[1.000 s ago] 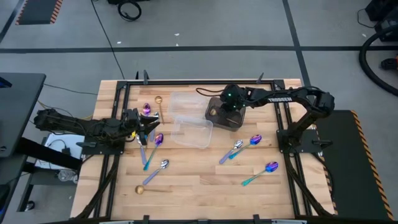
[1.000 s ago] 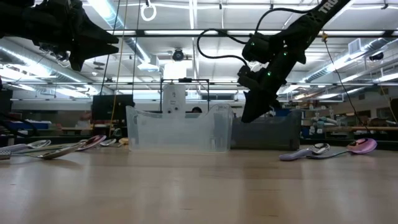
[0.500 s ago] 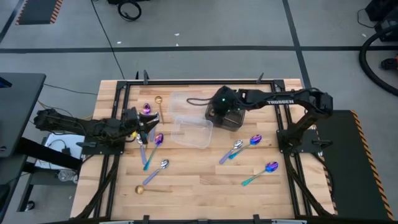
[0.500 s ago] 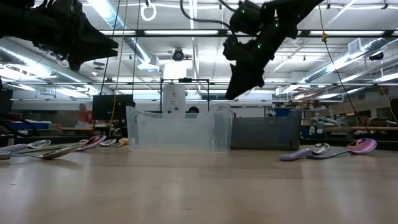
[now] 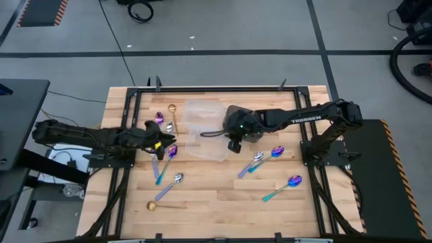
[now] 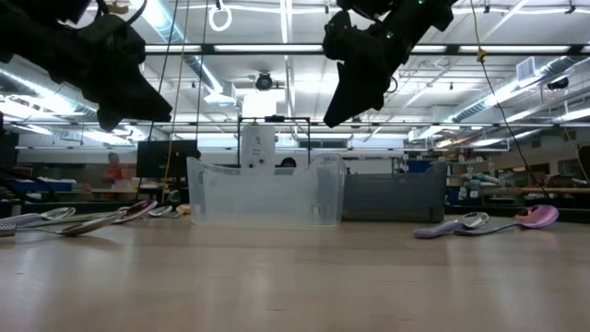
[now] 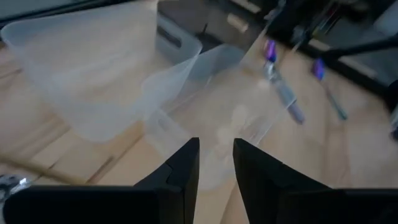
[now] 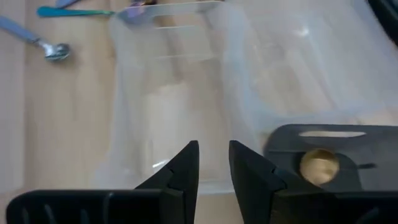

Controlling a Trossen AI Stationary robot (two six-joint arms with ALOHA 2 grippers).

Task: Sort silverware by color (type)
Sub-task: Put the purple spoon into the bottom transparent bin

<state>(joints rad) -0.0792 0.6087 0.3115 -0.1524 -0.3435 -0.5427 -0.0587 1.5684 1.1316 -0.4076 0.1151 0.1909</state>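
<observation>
Both arms aloft, left pincer (image 5: pixel 160 143) and right pincer (image 5: pixel 233 144) each slightly parted, empty.

My two arms are dark, near-black jointed tubes, and my right arm (image 5: pixel 304 118) carries white lettering along its forearm, with a small green light at its wrist. A thin black cable loops out beside that wrist. My fingers (image 8: pixel 180 171) are flat, matte black blades with pointed tips.

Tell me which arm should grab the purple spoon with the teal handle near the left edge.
Left, likely. The left gripper hovers beside that purple spoon, empty. The right gripper hangs by the clear tub, across the table.
</observation>
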